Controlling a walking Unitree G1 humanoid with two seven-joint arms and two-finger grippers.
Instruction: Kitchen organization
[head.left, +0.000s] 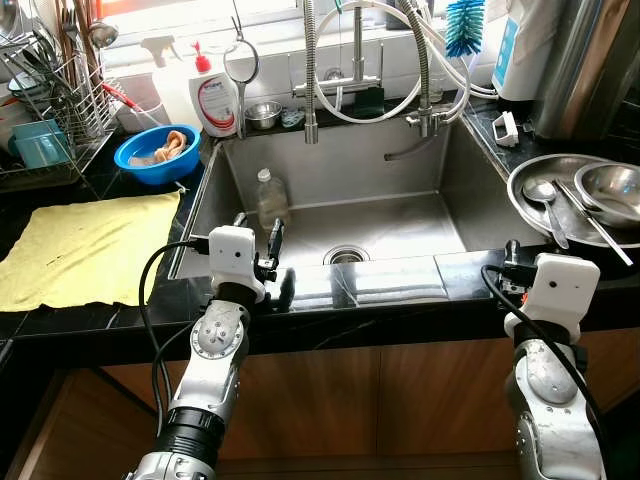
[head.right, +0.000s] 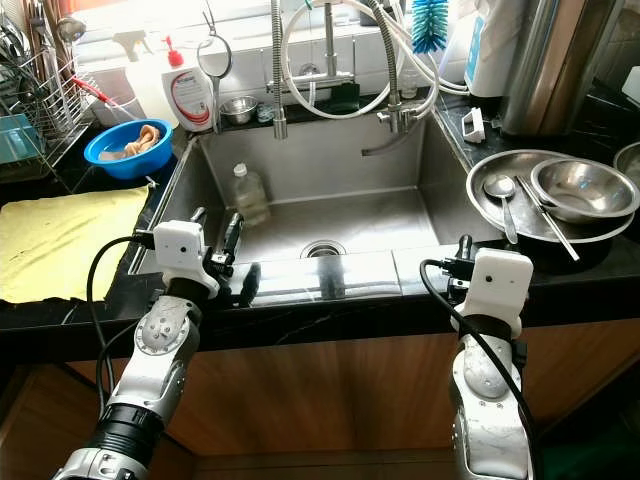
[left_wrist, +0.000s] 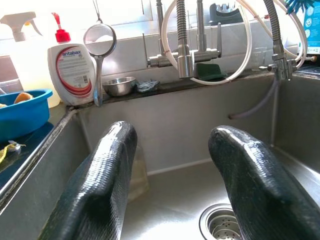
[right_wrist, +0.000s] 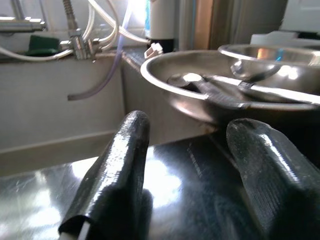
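Left eye view: both jaws spread, empty; left gripper (head.left: 258, 240) at sink (head.left: 400, 160) edge, right gripper (right_wrist: 187, 170) on desk (head.left: 620, 290). Bottle (head.left: 270, 197) in sink, spoon and chopsticks in steel dish (head.left: 530, 205) unsorted; organizing barely begun.

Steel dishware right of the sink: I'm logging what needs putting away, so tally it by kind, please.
Large steel plate: 1
Steel bowls: 2
Spoon: 1, lying on the plate
Pair of chopsticks: 1, beside the spoon
Total: 5
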